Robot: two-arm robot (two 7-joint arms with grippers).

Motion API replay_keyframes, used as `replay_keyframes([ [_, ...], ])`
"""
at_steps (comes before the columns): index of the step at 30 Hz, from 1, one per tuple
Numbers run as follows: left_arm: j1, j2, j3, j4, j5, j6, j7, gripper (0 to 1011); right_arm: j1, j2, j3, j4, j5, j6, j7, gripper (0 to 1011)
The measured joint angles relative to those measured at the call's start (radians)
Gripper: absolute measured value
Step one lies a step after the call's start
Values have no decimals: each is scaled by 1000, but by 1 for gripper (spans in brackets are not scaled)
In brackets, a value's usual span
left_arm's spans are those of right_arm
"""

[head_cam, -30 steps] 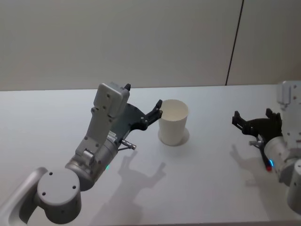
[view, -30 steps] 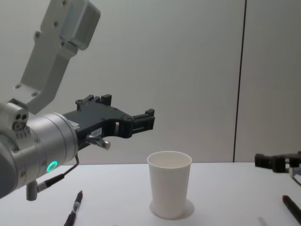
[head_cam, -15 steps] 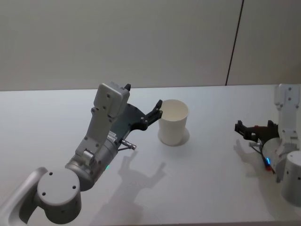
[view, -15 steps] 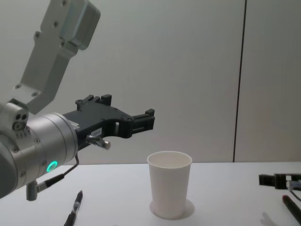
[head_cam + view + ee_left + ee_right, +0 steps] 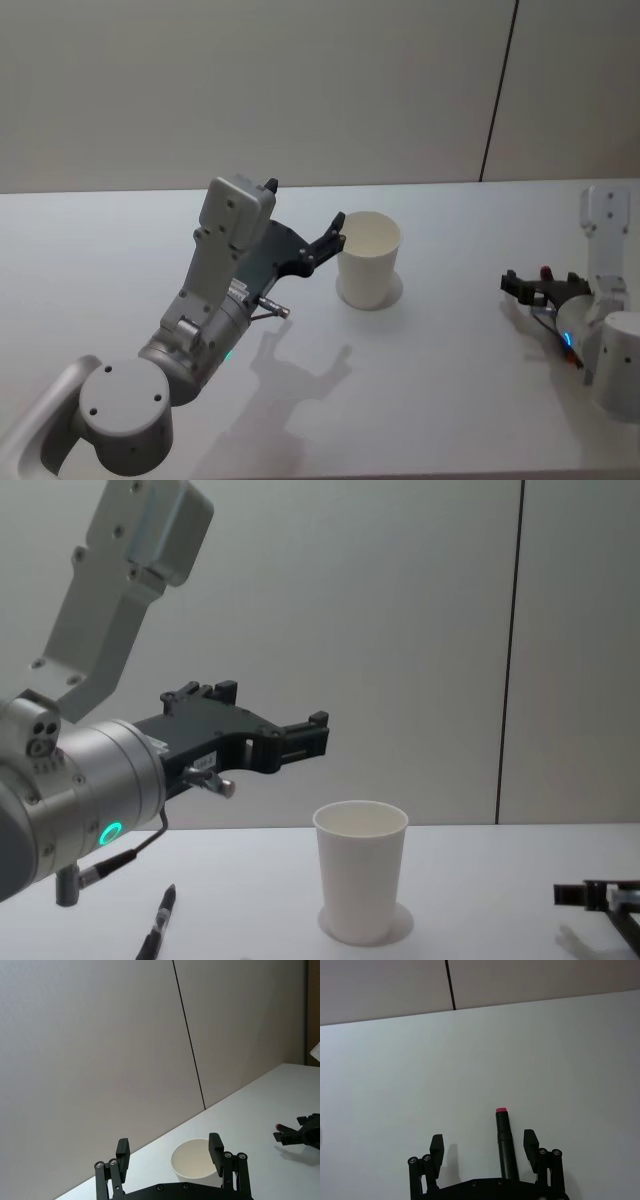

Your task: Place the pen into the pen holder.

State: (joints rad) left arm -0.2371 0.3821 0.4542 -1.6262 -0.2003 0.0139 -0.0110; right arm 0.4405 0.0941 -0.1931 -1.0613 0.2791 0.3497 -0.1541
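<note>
The right gripper has its fingers spread wide, one on each side of the pen and touching neither side of it. The pen sits nearer one finger than the other. It is dark with a pink end that points away from the wrist, and it lies flat on the white worktop. In the head view this gripper is low over the worktop at the far right, well apart from the cup.

The left gripper also has its fingers released and holds nothing. From its wrist the cup shows beyond and between the fingertips. In the chest view the left gripper hangs above the level of the rim, just left of the cup, which stands upright and empty near the middle of the worktop. A second pen lies on the worktop below the left arm.
</note>
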Motion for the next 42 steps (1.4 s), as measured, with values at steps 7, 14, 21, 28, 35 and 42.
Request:
replay_keyframes([
  [7,0,0,0,0,0,0,0,1004,44,-8,10,97,1,-15,21,946],
  [14,0,0,0,0,0,0,0,1004,74,-12,18,168,1,-37,40,774],
  [21,0,0,0,0,0,0,0,1004,94,-15,24,213,0,-56,57,576],
  [28,0,0,0,0,0,0,0,1004,107,-16,29,245,-4,-69,73,356],
  [35,0,0,0,0,0,0,0,1004,113,-16,30,261,-11,-78,89,269],
  [42,0,0,0,0,0,0,0,1004,108,-16,29,253,-26,-87,105,222],
])
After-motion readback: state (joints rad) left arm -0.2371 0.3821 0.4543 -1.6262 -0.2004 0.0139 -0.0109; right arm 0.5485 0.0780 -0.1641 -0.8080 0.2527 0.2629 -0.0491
